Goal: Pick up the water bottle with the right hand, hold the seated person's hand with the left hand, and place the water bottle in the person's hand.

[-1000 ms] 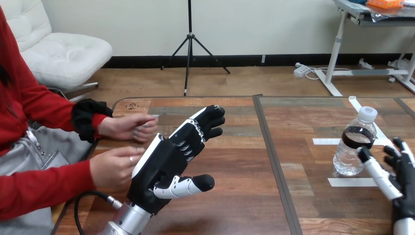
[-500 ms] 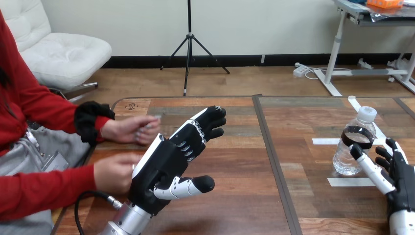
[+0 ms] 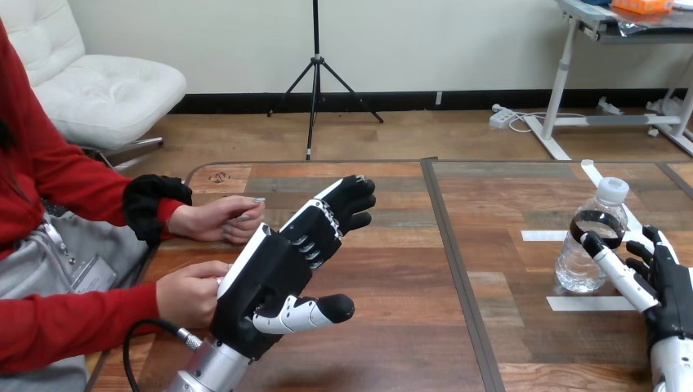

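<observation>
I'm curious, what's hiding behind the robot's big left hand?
The person's nearer hand sits behind the left hand, by the table edge. Its fingertips are covered, so I cannot tell whether the two touch.

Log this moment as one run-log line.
right hand: open, beside upright water bottle on table | left hand: open, raised beside person's nearer hand, not holding it | pickup: not yet done

So the water bottle [image 3: 594, 237] stands on the table [image 3: 392, 343] far right, with the right hand [image 3: 663, 282] just beside it, on its right. The left hand [image 3: 278, 273] sits left of centre, with the person's near hand [image 3: 190, 292] and the person's far hand [image 3: 214, 219] just left of it.
</observation>
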Robot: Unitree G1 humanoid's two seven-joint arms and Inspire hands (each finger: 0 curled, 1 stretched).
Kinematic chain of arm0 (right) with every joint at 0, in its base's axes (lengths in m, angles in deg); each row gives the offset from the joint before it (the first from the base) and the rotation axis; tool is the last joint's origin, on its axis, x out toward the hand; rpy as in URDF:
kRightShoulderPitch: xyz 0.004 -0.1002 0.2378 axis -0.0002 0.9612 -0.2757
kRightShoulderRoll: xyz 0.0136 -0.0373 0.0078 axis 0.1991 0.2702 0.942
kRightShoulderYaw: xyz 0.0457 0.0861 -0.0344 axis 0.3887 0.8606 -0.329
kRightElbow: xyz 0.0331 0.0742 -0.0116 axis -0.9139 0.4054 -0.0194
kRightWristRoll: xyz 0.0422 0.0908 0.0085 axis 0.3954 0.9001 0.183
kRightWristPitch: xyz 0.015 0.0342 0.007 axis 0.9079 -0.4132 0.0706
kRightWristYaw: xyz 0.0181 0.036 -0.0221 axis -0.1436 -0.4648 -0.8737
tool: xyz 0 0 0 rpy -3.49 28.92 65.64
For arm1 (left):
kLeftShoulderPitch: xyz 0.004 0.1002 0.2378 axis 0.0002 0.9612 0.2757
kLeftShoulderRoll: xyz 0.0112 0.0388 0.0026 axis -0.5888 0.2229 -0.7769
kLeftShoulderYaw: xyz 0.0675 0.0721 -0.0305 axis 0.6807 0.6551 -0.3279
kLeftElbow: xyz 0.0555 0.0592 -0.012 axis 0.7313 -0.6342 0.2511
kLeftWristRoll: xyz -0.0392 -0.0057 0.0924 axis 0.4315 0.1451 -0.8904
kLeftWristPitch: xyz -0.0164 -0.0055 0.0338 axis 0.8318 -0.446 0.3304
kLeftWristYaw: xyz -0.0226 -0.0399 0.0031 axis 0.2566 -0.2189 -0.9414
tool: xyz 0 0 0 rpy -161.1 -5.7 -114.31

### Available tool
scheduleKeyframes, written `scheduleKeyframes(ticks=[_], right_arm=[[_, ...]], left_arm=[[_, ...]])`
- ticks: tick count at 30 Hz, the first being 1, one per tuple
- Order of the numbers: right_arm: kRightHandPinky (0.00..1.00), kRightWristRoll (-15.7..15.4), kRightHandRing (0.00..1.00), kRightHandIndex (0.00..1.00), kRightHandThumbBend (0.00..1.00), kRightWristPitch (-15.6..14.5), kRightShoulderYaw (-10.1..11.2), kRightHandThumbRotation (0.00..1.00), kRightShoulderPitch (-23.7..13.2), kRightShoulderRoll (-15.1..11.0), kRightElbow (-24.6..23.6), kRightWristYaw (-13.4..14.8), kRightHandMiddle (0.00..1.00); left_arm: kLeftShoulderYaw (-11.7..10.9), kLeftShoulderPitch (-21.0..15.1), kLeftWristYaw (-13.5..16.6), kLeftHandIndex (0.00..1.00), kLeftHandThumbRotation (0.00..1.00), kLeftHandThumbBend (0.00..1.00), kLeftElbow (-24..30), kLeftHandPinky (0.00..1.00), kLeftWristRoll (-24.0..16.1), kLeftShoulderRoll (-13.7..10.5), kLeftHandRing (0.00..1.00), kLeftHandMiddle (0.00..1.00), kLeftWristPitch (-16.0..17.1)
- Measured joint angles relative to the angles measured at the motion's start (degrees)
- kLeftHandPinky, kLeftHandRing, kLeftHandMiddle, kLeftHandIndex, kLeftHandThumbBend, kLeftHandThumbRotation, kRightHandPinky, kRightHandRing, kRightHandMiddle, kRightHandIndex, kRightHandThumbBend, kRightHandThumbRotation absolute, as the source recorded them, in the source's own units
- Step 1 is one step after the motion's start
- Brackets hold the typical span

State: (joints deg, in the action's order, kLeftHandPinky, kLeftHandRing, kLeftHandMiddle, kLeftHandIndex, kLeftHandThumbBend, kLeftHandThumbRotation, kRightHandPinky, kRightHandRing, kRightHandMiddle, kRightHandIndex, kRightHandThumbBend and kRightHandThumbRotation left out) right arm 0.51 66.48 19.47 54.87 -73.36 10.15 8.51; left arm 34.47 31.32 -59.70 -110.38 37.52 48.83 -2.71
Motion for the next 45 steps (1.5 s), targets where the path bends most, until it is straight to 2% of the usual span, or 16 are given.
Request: scheduleKeyframes(ticks=[10,20,35,37,39,42,45], right_arm=[[0.82,0.3,0.89,0.96,1.00,-1.5,0.0,0.56,-1.3,-0.1,0.6,-0.8,0.89],[0.81,0.1,0.87,0.96,1.00,-1.8,-0.2,0.58,-2.2,-0.2,1.5,-1.1,0.88],[0.80,-0.5,0.86,0.98,1.00,-3.0,-1.1,0.58,-3.8,-0.4,2.5,-1.7,0.89],[0.70,-0.4,0.78,0.98,1.00,-3.2,-1.1,0.57,-4.0,-0.4,2.5,-2.0,0.89],[0.63,-0.4,0.75,0.98,1.00,-3.4,-1.1,0.57,-4.2,-0.4,2.6,-2.2,0.90],[0.61,-0.5,0.76,0.98,1.00,-3.6,-1.2,0.58,-4.5,-0.4,2.7,-2.5,0.90],[0.66,-0.6,0.80,0.98,1.00,-3.7,-1.3,0.58,-4.7,-0.4,2.8,-2.7,0.90]], left_arm=[[-0.9,0.0,-0.3,0.90,0.48,1.00,0.0,0.89,0.0,0.0,0.92,0.92,0.1],[-1.2,0.0,-1.2,0.90,0.48,1.00,0.3,0.88,0.2,0.0,0.92,0.93,0.2],[-1.7,0.0,-4.3,0.90,0.46,1.00,1.0,0.89,2.9,-0.1,0.92,0.92,0.5],[-1.9,0.0,-4.8,0.91,0.46,1.00,1.1,0.89,3.2,-0.1,0.92,0.92,0.5],[-2.1,0.0,-5.2,0.91,0.46,1.00,1.2,0.89,3.3,-0.1,0.92,0.93,0.5],[-2.5,0.0,-5.6,0.91,0.46,1.00,1.4,0.89,3.7,-0.1,0.92,0.93,0.5],[-2.8,0.0,-5.8,0.91,0.46,1.00,1.6,0.89,4.0,-0.2,0.93,0.93,0.5]])
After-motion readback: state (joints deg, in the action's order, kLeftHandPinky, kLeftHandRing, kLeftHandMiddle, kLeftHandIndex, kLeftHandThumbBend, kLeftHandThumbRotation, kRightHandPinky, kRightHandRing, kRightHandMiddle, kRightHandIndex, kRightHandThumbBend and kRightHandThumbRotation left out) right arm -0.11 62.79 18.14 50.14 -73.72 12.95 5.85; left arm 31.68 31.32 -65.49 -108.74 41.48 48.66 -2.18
